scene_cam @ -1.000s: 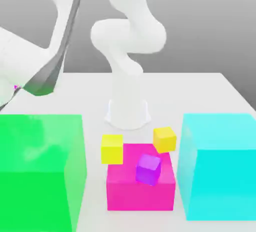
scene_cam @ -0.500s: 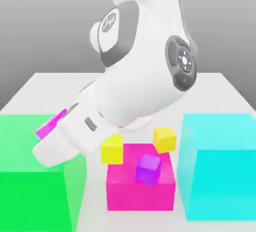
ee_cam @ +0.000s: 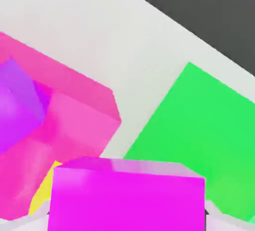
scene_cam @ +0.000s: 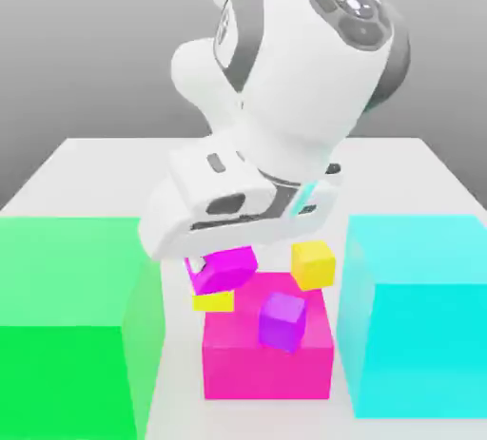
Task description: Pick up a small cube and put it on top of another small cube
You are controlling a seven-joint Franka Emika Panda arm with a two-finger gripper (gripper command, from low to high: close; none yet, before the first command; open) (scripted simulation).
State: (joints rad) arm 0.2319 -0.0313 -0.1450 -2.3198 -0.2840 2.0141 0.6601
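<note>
Currently the white two-finger gripper (scene_cam: 221, 272) pinches the small bright magenta-pink cube (scene_cam: 224, 269), tilted, directly over a small yellow cube (scene_cam: 213, 301) whose lower part shows just beneath it. Both sit beside the large magenta block (scene_cam: 267, 357), which carries a small violet-purple cube (scene_cam: 282, 320); 1 more small yellow cube (scene_cam: 313, 264) lies behind.

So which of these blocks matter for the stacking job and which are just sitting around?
Job:
small magenta cube in the shut pincer
yellow cube under it

Lying about:
second yellow cube
violet cube
large magenta block
green block
cyan block
</note>
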